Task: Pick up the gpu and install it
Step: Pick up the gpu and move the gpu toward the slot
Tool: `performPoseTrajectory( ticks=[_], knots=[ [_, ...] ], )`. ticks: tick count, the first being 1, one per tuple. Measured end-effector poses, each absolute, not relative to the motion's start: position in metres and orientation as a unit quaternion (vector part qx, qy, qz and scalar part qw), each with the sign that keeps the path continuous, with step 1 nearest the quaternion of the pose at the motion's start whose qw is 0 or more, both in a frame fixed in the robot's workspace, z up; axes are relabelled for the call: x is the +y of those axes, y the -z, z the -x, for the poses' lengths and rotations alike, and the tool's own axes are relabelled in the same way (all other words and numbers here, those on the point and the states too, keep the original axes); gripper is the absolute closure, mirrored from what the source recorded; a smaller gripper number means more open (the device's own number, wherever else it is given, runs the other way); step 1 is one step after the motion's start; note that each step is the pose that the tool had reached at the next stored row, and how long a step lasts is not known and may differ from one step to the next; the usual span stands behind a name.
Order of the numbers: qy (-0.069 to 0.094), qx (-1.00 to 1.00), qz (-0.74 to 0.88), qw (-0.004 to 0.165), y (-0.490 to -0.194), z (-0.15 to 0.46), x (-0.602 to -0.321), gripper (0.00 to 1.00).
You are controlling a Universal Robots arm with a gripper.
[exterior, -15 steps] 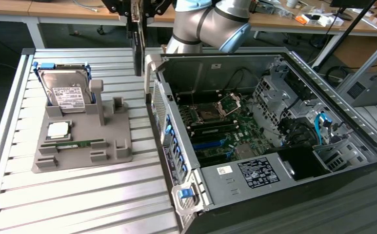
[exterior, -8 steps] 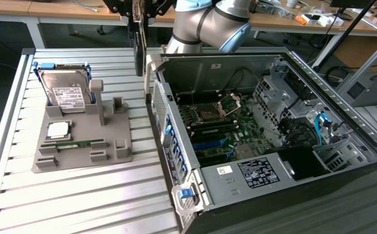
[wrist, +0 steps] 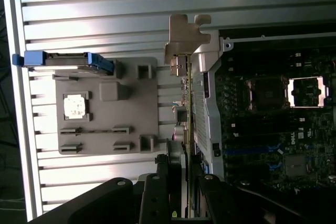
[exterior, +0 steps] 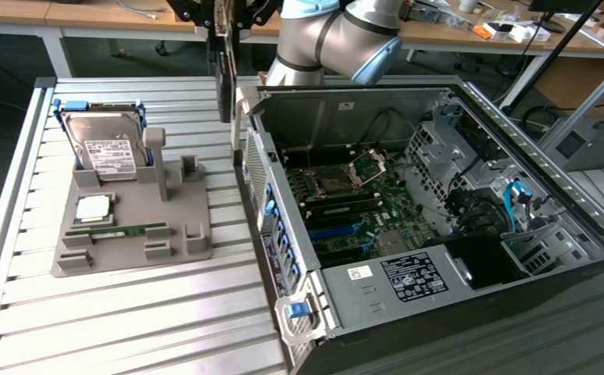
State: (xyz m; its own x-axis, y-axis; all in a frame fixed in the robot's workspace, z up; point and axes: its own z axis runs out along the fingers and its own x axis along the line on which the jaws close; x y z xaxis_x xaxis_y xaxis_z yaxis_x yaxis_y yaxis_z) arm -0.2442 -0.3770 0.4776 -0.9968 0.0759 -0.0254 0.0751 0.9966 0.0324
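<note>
High over the slatted table, between the grey tray and the open case, the gripper is clamped on the gpu, which hangs upright and edge-on, clear of both. From the wrist camera, it runs as a thin line out from between the dark fingers, its silver bracket at the far end, just beside the case wall. A hard drive stands in the tray, and the motherboard lies bare inside the case.
</note>
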Motion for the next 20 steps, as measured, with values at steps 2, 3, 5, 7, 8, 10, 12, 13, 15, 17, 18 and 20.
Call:
performPoseTrajectory(
  ticks=[2, 3, 5, 7, 8, 10, 12, 13, 15, 17, 18, 20],
  knots=[
    [-0.016, 0.999, -0.038, 0.013, -0.4775, 0.2438, -0.377, 0.73],
    [-0.016, 0.999, -0.038, 0.013, -0.4774, 0.2436, -0.377, 0.73],
    [-0.015, 0.999, -0.038, 0.013, -0.4773, 0.243, -0.3771, 0.73],
    [-0.015, 0.999, -0.038, 0.013, -0.4771, 0.2425, -0.3771, 0.73],
    [-0.015, 0.999, -0.038, 0.013, -0.477, 0.2421, -0.377, 0.73],
    [-0.015, 0.999, -0.038, 0.013, -0.4768, 0.2415, -0.3771, 0.73],
    [-0.015, 0.999, -0.038, 0.013, -0.4765, 0.2407, -0.377, 0.73],
    [-0.015, 0.999, -0.038, 0.013, -0.4762, 0.2403, -0.3771, 0.73],
    [-0.015, 0.999, -0.038, 0.013, -0.4759, 0.2399, -0.3771, 0.73],
    [-0.015, 0.999, -0.038, 0.013, -0.4756, 0.2396, -0.3771, 0.73],
    [-0.015, 0.999, -0.038, 0.013, -0.4753, 0.2394, -0.3771, 0.73],
    [-0.015, 0.999, -0.038, 0.013, -0.4748, 0.239, -0.3771, 0.73]
  ],
)
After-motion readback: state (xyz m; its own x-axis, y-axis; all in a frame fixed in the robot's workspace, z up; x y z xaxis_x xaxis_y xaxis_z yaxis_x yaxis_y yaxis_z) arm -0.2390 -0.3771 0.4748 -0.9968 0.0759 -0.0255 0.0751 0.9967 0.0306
